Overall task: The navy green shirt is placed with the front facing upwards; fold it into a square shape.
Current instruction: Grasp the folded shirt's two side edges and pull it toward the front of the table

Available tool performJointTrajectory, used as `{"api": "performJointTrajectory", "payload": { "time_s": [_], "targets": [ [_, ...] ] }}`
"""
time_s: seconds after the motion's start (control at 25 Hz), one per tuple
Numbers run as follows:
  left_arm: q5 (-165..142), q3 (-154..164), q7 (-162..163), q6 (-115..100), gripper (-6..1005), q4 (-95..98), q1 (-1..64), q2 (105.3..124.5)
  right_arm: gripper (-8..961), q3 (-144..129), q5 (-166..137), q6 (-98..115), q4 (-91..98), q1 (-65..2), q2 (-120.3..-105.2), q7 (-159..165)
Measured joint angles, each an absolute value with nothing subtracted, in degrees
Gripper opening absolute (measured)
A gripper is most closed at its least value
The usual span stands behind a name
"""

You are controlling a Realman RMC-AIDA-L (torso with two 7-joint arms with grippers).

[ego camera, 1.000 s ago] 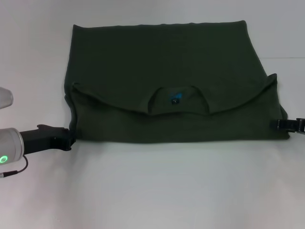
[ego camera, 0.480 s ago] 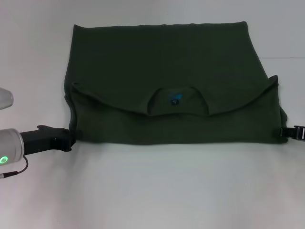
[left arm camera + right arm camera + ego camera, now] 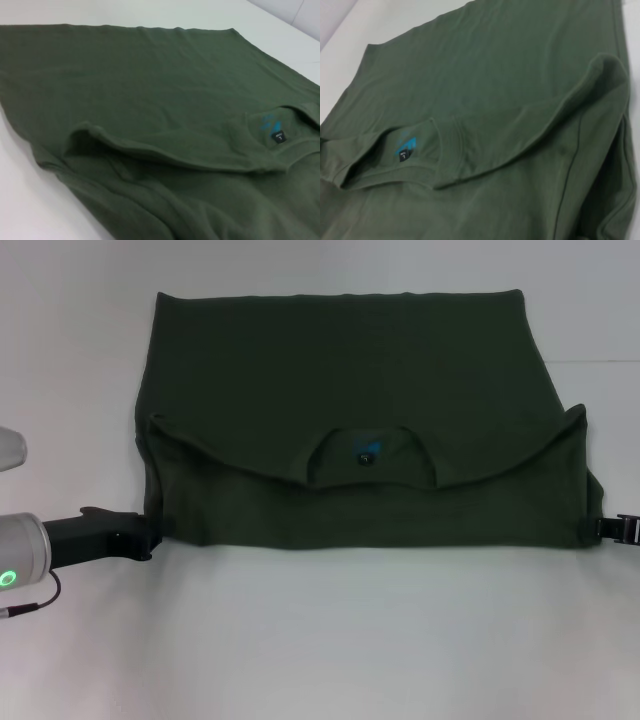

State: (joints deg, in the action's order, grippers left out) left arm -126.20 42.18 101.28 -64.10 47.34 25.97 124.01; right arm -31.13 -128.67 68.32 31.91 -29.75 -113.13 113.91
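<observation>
White tabletop point(image 3: 320, 640) fills the head view and carries everything else. Across its far half lies the navy green shirt point(image 3: 350, 370), spread wide from side to side and already folded once: the collar end has been brought over so that a curved folded edge runs across the cloth, with the round collar point(image 3: 372, 452) opening toward the robot and the lower band of fabric lying flat along the near edge. Both wrist views show the same fold close up, a soft raised ridge of cloth sweeping toward the neck hole, with the fabric below it lying in loose layers. The left gripper point(image 3: 148, 532) sits low on the table at the shirt's near left corner, its black tip touching the cloth edge there, with the silver arm and its green light trailing off toward the left border. Its claw is shut, pinching the cloth, though the tip is dark against the dark shirt. The right gripper point(image 3: 608, 528) shows only as a small black piece at the shirt's near right corner, right at the picture's border, and its claw is nearly shut. Smallest of all is the label point(image 3: 367, 450) inside the collar, blue and black.
</observation>
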Motion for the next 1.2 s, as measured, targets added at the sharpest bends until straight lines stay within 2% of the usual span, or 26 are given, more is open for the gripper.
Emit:
{"api": "performJointTrajectory", "payload": {
  "time_s": [0.12,0.4,0.72,1.2],
  "targets": [
    [-126.20,42.18,102.40,-66.26,3,47.81,25.73,124.01,35,-30.87,-128.07,69.10,32.09,-29.07,-113.09,113.06],
    [-126.29,40.30,106.81,-79.28,3,52.92,22.73,123.42,42,-29.14,-126.78,75.82,32.63,-26.51,-112.18,109.03],
    [-128.19,31.80,106.91,-96.89,3,55.80,19.87,123.32,50,-25.26,-126.72,88.69,36.04,-19.56,-112.53,98.76],
    [-132.05,28.49,104.06,-111.45,2,56.22,14.99,123.88,61,-22.12,-127.08,102.68,36.39,-9.97,-111.31,86.88]
  ]
}}
